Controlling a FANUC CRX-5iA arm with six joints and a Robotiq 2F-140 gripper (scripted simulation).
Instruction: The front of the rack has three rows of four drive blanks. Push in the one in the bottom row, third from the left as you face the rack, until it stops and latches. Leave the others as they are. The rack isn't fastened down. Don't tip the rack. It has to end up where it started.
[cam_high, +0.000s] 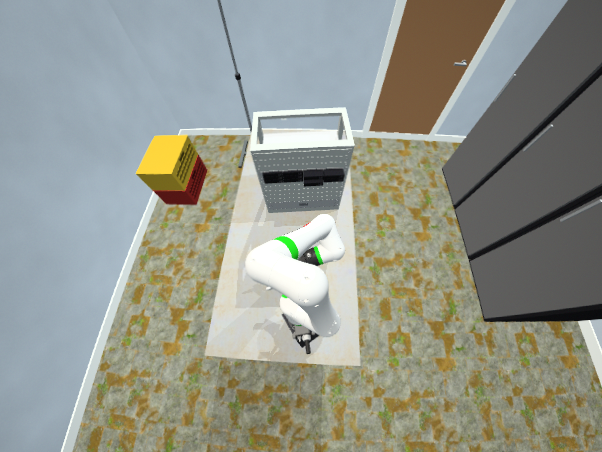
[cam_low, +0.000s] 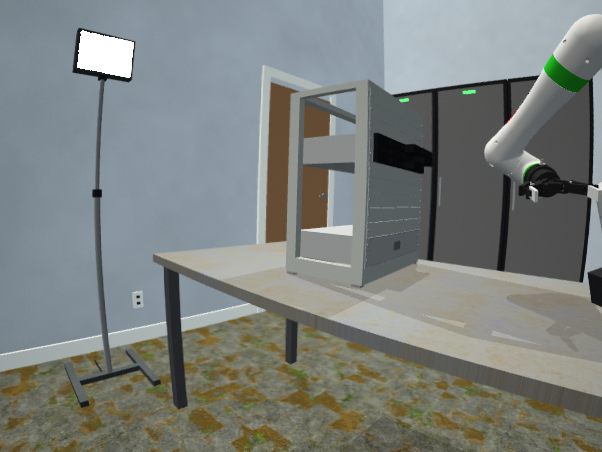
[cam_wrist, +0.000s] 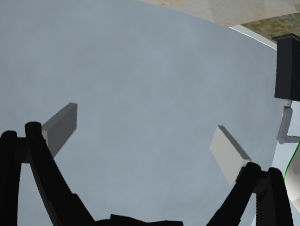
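The surface (cam_low: 310, 300) is a long pale table on dark legs, standing on a mottled brown and grey floor. The rack (cam_high: 301, 192) stands upright at its far end, roughly midway between the two long edges, with its perforated grey front facing down the length of the surface toward the arm (cam_high: 287, 265). The rack's sides are open frames, and pale shelves show inside it in the exterior view.

The arm, white with green bands, is folded up over the middle of the surface, well apart from the rack.

A band of black drive blanks (cam_high: 304, 177) crosses the upper half of the rack's front; seen from the side it juts out slightly from the grey panel. The rows and the single blanks are too small to tell apart.

The end effector (cam_wrist: 149, 136) is spread wide with nothing between its fingers, and it faces a plain grey-blue wall, touching nothing.
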